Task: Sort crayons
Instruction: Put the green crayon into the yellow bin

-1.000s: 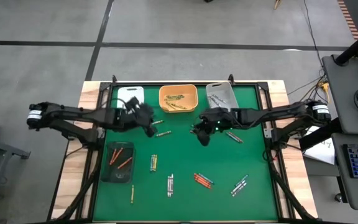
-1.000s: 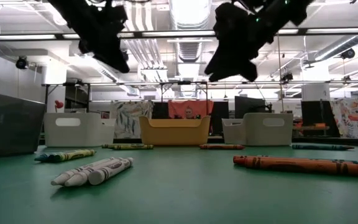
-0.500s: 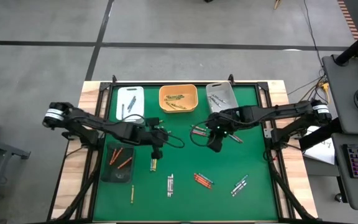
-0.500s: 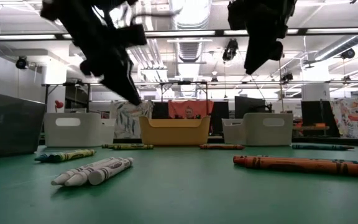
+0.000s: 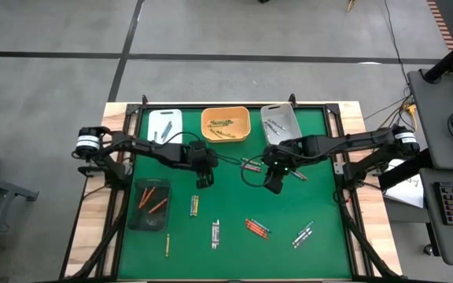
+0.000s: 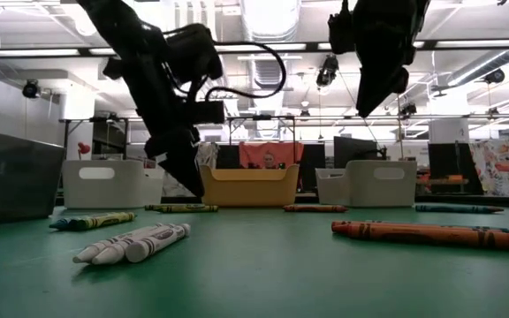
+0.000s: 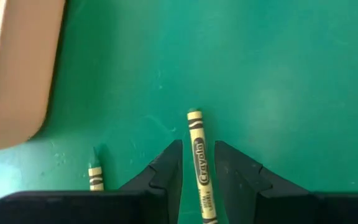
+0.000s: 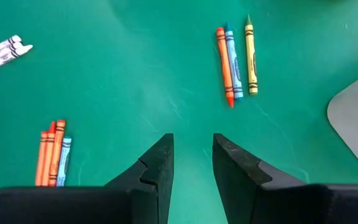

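- The left gripper (image 7: 197, 163) had its jaws parted a little, with a yellow-olive crayon (image 7: 199, 168) lying lengthwise in the gap; whether the fingers (image 7: 166, 169) touched it could not be told.
- In the high view that gripper (image 5: 204, 179) hung over the green tabletop (image 5: 234, 196) left of centre, just above a pair of crayons (image 5: 194, 206) lying on the mat.
- The right gripper (image 8: 191, 163) had its jaws open and empty above bare green.
- Ahead of it lay a red-orange, blue and yellow trio (image 8: 235, 57); to one side sat an orange-and-blue cluster (image 8: 52, 152) and some white crayons (image 8: 0, 51).
- In the high view this gripper (image 5: 274, 185) hovered right of centre.
- Along the far edge stood a white tray (image 5: 164, 126), an orange tray (image 5: 226, 124) holding yellow-olive crayons and a grey tray (image 5: 280, 120).
- A dark tray (image 5: 149, 205) at the left held red-orange crayons (image 5: 154, 201).
- More crayons lay toward the near edge: a white set (image 5: 215, 233), a red-orange group (image 5: 256, 228), a grey pair (image 5: 303, 233) and a single yellow one (image 5: 167, 244).
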Available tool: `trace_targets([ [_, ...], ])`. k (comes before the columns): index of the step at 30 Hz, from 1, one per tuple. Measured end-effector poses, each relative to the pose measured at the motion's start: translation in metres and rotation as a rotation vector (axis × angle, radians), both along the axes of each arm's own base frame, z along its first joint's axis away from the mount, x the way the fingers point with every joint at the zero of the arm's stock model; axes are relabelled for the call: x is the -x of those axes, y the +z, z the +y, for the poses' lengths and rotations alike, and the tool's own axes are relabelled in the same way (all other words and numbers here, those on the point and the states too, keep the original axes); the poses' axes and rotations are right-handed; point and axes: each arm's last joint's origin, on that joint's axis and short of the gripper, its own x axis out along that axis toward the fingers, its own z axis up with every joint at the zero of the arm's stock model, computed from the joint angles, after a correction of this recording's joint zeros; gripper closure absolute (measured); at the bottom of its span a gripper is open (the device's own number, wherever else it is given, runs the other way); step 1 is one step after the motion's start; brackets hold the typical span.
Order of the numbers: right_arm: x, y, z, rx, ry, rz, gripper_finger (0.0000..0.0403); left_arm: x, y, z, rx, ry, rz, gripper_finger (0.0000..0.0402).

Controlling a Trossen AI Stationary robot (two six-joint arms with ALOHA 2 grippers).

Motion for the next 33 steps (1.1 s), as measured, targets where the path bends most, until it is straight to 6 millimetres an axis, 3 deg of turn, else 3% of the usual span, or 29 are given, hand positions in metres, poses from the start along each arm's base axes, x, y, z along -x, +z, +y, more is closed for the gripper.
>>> trace_targets([
  [17, 0.002, -0.009, 0.000, -0.001, -0.006, 0.022, 0.0303, 0.000, -0.025, 0.006, 0.069, 0.014, 0.069, 0.0327],
  [21, 0.002, -0.009, 0.000, -0.001, -0.006, 0.019, 0.0303, -0.001, -0.028, 0.007, 0.067, 0.022, 0.075, 0.0342],
  [26, 0.002, -0.009, 0.000, -0.001, -0.006, 0.019, 0.0303, 0.000, -0.022, 0.006, 0.065, 0.022, 0.059, 0.0393],
  [33, 0.002, -0.009, 0.000, 0.001, -0.002, 0.019, 0.0303, 0.005, -0.001, 0.003, 0.050, 0.025, 0.019, 0.0399],
])
